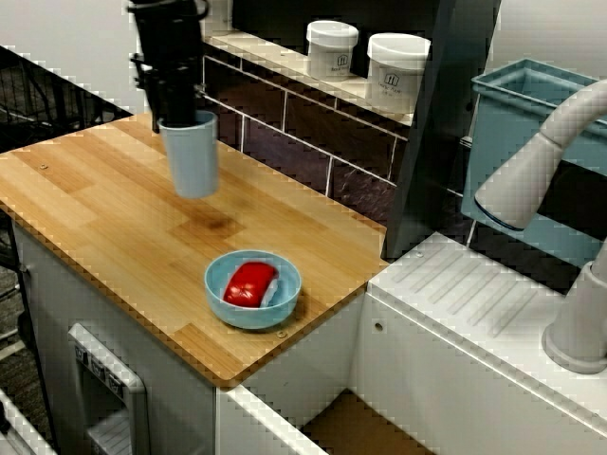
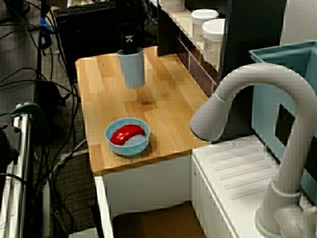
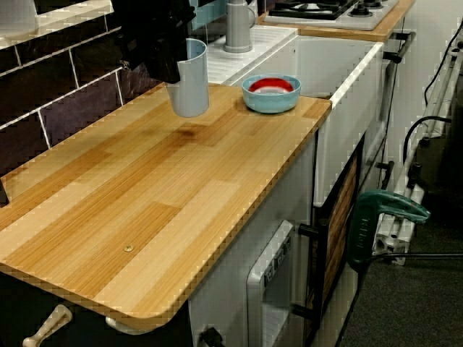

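My black gripper [image 1: 176, 112] is shut on the rim of a light blue cup [image 1: 193, 156] and holds it upright a little above the wooden counter [image 1: 95, 209]; a shadow lies under it. From over the tap, the gripper [image 2: 130, 45] and cup [image 2: 132, 69] hang near the counter's far end. Along the counter, the cup [image 3: 189, 90] hangs below the gripper [image 3: 171, 63]. A blue bowl [image 1: 248, 318] with a red object [image 1: 248, 282] in it sits near the counter's sink-side corner, apart from the cup. Bowl [image 2: 128, 147] and red object [image 2: 125, 134] show again there.
Two white jars [image 1: 332, 47] [image 1: 396, 71] stand on the tiled ledge behind the counter. A dark post [image 1: 432, 142] rises at the counter's end. Beyond it are a ribbed white drainboard [image 1: 474, 294], a grey tap [image 1: 569, 190] and a blue bin [image 1: 531, 142].
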You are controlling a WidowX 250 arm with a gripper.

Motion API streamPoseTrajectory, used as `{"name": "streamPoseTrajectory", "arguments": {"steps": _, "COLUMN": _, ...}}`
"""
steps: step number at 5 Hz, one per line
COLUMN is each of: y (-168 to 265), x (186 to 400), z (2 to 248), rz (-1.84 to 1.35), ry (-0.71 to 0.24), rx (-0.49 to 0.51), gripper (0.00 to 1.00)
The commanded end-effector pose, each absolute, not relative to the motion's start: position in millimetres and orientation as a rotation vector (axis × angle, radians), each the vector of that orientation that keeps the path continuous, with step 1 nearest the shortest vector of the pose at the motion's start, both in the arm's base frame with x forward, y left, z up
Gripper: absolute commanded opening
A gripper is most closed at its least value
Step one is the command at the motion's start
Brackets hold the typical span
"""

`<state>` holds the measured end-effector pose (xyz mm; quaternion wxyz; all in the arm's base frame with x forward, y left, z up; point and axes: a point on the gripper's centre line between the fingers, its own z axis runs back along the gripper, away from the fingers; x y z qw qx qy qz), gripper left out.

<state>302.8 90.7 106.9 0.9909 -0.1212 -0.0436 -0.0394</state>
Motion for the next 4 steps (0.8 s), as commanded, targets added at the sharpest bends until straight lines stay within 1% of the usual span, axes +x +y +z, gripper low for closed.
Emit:
{"name": "streamPoseTrajectory", "arguments": {"steps": 1, "y": 126.9, "x": 283.8, "z": 138.8, "rz": -0.013, "ry": -0.208, "rx": -0.191, "gripper": 0.0}}
{"name": "streamPoseTrajectory", "arguments": {"steps": 4, "y": 161.0, "x": 296.0, "z": 140.6, "rz": 0.024, "ry": -0.266, "rx": -0.134, "gripper": 0.0}}
